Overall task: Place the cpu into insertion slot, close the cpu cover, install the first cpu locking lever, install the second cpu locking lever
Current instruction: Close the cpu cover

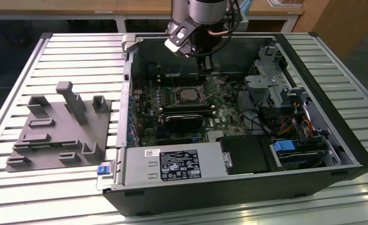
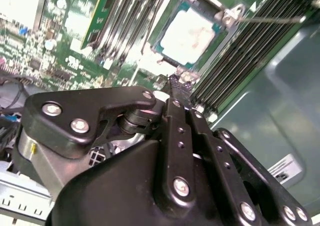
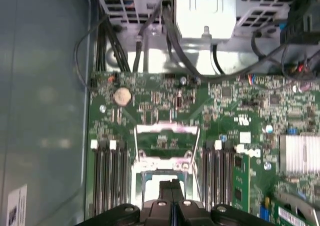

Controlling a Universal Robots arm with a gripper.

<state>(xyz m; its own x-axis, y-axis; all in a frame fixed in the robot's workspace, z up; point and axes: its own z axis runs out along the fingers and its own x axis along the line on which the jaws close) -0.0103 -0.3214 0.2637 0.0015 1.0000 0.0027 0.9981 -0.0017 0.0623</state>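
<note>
The cpu, a flat square chip with a pale silver top, lies in the insertion slot on the green motherboard. The cpu cover, a thin metal frame with a window, is swung open beyond the slot. A thin lever rod stands free beside the slot. My gripper hangs just above the slot's near edge with its two dark fingers pressed together and nothing between them. In the exterior view the gripper is inside the case, behind the cpu.
The open computer case lies on a slatted table. Memory slots flank the socket. Cables and a drive cage fill the exterior view's right. A memory module sits in front of the socket. A grey fixture stands left of the case.
</note>
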